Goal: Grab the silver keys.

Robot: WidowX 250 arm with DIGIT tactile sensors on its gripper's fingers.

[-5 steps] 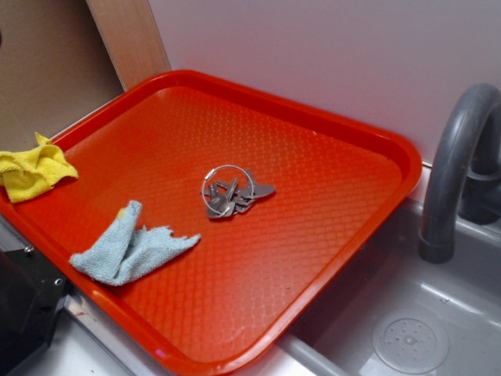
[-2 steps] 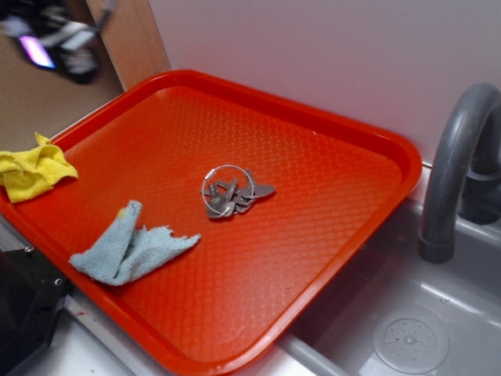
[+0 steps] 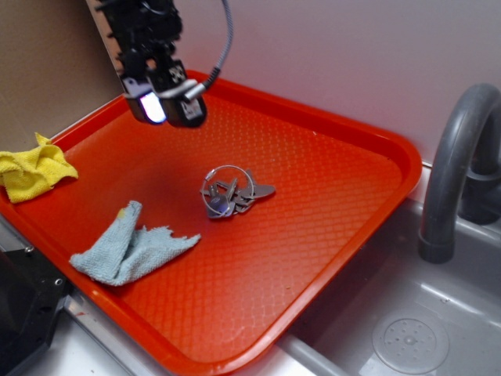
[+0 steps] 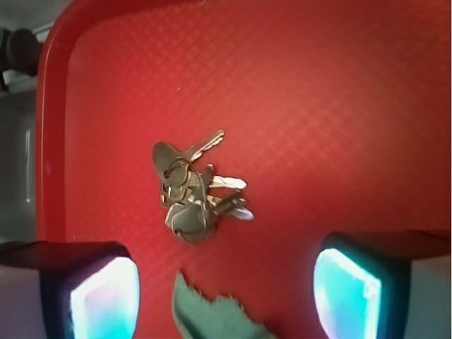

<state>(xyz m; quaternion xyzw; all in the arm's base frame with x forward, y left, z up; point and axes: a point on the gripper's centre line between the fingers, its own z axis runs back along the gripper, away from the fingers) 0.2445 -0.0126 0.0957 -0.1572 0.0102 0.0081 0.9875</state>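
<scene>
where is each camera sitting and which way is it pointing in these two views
Exterior: sits off the robot, above the red plastic tray's front side, looking down and across it toward the white wall; shows the black gripper hanging above the tray's back left part, a grey faucet at right.
Wrist: rides on the arm, looking straight down between the two glowing fingertips at the tray floor.
Shared: the bunch of dull silver metal keys on a wire ring, the tray, and the light blue cloth.
</scene>
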